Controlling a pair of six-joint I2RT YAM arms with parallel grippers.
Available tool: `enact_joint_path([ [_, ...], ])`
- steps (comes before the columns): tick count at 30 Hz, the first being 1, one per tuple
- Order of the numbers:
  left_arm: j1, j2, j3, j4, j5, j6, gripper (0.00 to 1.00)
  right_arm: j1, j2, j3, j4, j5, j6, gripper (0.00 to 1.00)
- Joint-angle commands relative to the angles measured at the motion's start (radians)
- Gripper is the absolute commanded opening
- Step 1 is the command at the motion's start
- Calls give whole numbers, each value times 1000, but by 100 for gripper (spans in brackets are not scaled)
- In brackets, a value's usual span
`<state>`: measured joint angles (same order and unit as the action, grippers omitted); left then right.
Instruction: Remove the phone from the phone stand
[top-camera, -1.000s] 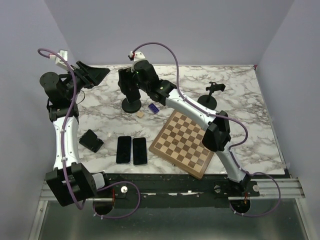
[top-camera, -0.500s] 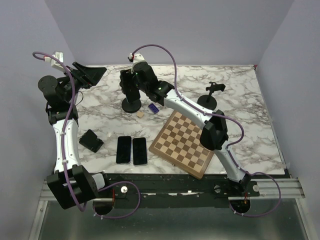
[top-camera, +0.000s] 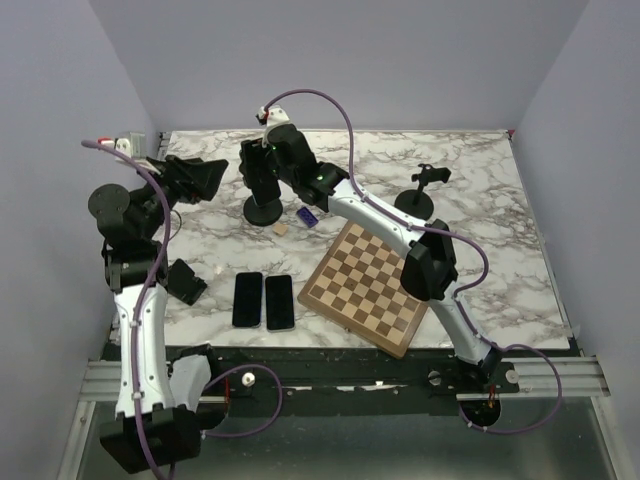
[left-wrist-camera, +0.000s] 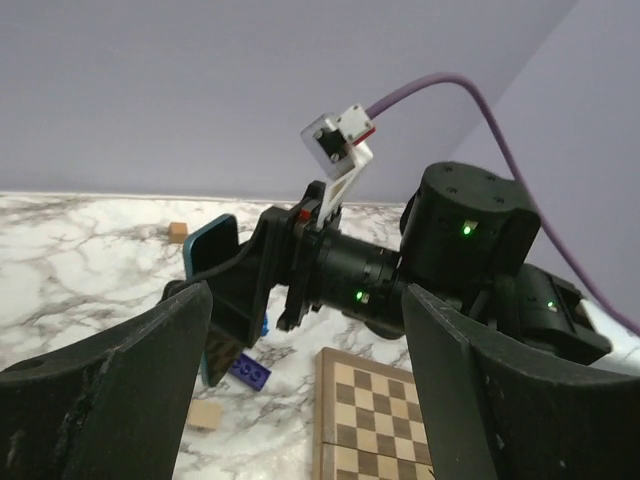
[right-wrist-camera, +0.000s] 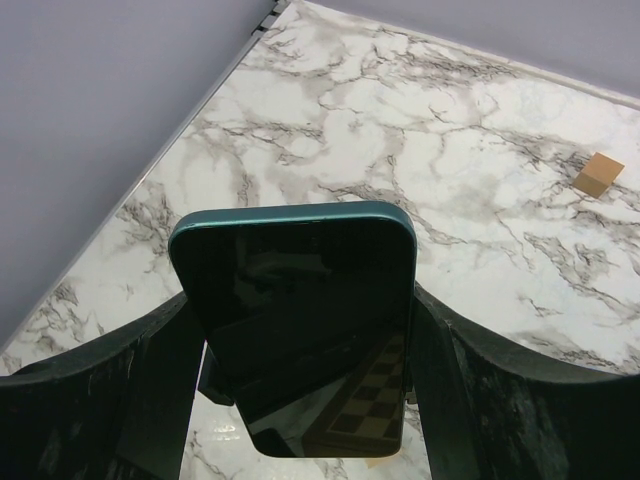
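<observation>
The phone (right-wrist-camera: 300, 330), teal-edged with a dark screen, stands upright between my right gripper's (right-wrist-camera: 308, 345) two fingers, which press on its two long edges. In the top view my right gripper (top-camera: 257, 172) sits over the round-based phone stand (top-camera: 263, 209) with the phone showing in its grip. The left wrist view shows the phone's teal edge (left-wrist-camera: 208, 250) in the right gripper; I cannot tell whether it still rests in the stand. My left gripper (top-camera: 203, 178) is open and empty, raised to the left of the stand, facing it.
Two dark phones (top-camera: 263, 300) lie flat near the front. A black wedge holder (top-camera: 183, 281) sits at the front left. A chessboard (top-camera: 365, 288) lies right of centre, a second stand (top-camera: 420, 195) behind it. A blue brick (top-camera: 309, 216) and a wooden block (top-camera: 282, 228) lie by the stand.
My left arm has swung from the back-left corner slightly forward, bringing its open gripper nearer the stand. My right gripper has stayed at the stand.
</observation>
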<state>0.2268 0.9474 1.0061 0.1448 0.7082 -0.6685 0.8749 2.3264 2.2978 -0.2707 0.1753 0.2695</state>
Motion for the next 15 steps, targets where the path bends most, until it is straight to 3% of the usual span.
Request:
enact_joint_path([
  [1,1,-117,-108,-196,-157,160,86,-9,-18,-19,-10,-33,-1,1],
  [4,3,-115,-161,-240,-201,155,84,-13,-22,-29,-5,-65,11,1],
  [9,6,-66,-237,-219,-148,94,82,-20,-41,-74,24,-136,41,1],
  [12,11,2,-222,-249,-120,50,67,-20,-38,-55,-7,-141,39,1],
  [15,15,94,-178,-263,-36,-18,66,-20,-59,-89,-4,-128,43,1],
])
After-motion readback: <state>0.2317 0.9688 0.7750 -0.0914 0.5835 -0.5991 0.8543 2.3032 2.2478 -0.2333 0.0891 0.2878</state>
